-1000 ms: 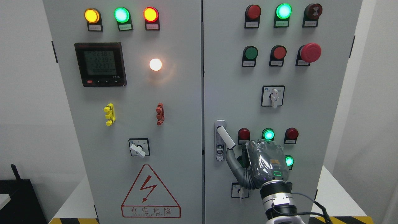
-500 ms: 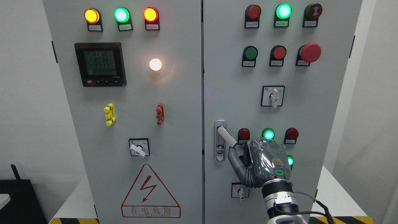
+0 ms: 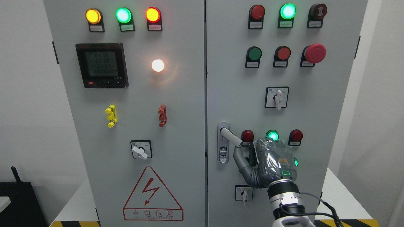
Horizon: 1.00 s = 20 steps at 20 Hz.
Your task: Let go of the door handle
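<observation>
Right hand curled under the swung-out door handle

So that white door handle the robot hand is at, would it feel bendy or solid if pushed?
Probably solid: the door handle is a short, straight bar. It likely swings rather than bends, since it stands angled out from its metal plate. Its smooth white surface may be slippery for the right hand.

Bright, even room light on my cabinet; the view is sharp throughout. The white lamp at ten o'clock blooms, and the green lamp at one o'clock glares.
</observation>
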### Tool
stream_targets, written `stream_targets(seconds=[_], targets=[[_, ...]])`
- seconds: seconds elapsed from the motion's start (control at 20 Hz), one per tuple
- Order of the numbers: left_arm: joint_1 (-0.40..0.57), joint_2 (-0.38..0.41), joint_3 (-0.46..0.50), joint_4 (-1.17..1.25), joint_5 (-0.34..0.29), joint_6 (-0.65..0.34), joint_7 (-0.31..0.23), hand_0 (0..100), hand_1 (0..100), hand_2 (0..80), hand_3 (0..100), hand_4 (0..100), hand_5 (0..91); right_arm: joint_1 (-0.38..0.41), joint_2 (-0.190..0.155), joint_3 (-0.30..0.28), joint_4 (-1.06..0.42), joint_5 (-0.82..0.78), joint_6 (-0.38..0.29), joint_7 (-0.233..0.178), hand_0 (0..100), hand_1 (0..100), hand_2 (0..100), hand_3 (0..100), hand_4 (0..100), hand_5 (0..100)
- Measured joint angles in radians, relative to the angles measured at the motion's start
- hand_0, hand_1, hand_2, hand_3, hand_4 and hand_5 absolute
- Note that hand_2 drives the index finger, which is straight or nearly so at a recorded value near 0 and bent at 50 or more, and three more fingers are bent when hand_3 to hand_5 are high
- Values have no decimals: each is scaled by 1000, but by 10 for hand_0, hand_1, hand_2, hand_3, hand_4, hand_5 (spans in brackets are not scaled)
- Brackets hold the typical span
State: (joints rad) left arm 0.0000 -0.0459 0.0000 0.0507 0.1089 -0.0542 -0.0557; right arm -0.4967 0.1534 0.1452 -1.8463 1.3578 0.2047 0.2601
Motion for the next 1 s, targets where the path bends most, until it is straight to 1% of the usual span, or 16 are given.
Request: stream_targets(seconds=[1.0], targets=[[0,0,0,0,0,0,0,120,389,0,0,0,0,-24,-3,-9,-4,0,0,1,610,58,969,1000,1000,1000]])
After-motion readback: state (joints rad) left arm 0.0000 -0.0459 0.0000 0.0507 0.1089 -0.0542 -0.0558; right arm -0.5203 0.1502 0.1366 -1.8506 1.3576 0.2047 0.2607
